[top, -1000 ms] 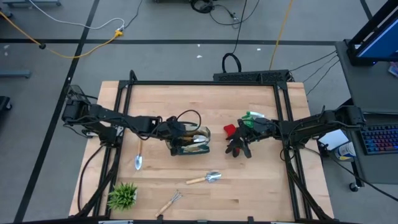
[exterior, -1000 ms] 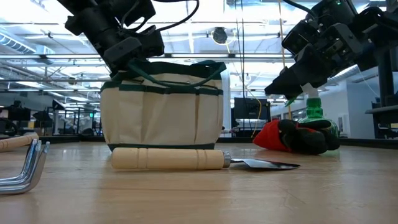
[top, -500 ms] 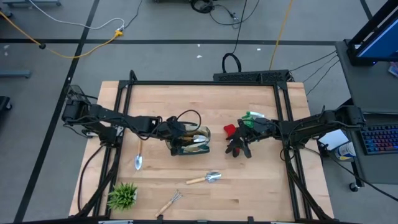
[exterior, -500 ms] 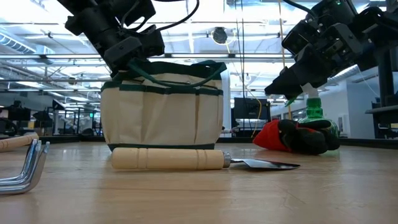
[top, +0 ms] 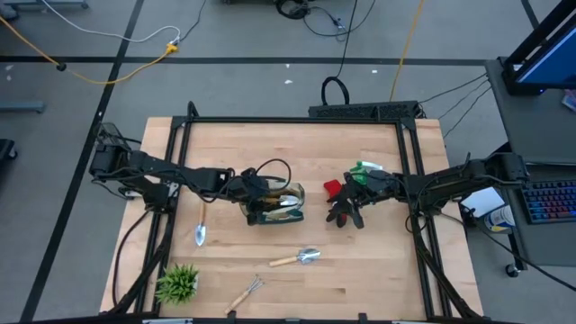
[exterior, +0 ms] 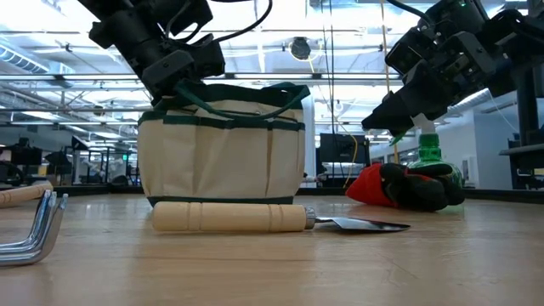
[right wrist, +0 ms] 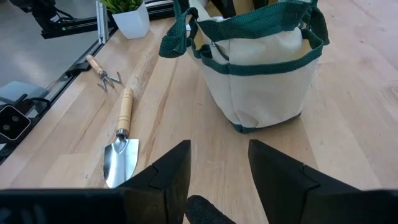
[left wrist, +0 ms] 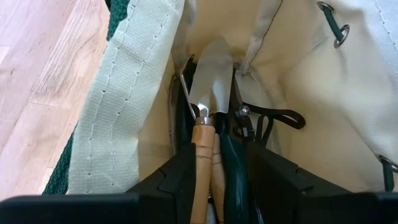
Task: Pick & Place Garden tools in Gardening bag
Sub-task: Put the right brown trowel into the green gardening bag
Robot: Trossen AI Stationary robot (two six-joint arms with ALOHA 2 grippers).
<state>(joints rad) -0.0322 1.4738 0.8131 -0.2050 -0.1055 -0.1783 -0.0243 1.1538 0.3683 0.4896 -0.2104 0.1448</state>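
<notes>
A: Pale wood planks make up the tabletop (top: pixel 270 153), framed by black rails, with grey floor and loose cables around it.

B: And the room beyond?

A: In the low view, a bright hall with ceiling lights, desks and monitors far back. A blue-lit keyboard (top: pixel 550 202) sits on a stand off the right edge.

B: Where is the gardening bag (top: pixel 274 203)?

A: Near the tabletop's middle, upright, cream canvas with green trim. The left gripper (top: pixel 255 186) reaches into its mouth. In the left wrist view its jaws stand apart on either side of a wooden-handled trowel (left wrist: pixel 209 106) that lies inside the bag, blade pointing deeper in. I cannot tell whether the fingers actually touch the handle.

B: The right gripper (top: pixel 353 186)?

A: Hovering over the red-and-black gloves (exterior: pixel 408 186), which lie right of the bag with the green spray bottle (exterior: pixel 429 151) just behind. Its jaws are spread, holding nothing; in its wrist view the dark tip of a glove shows between them.

B: What else is on the wood?

A: A second trowel (top: pixel 298 258) in front of the bag, a small hand rake (top: pixel 246 292) near the front edge, another trowel (top: pixel 202 225) left of the bag, and a potted plant (top: pixel 177 283) at the front left corner.
</notes>
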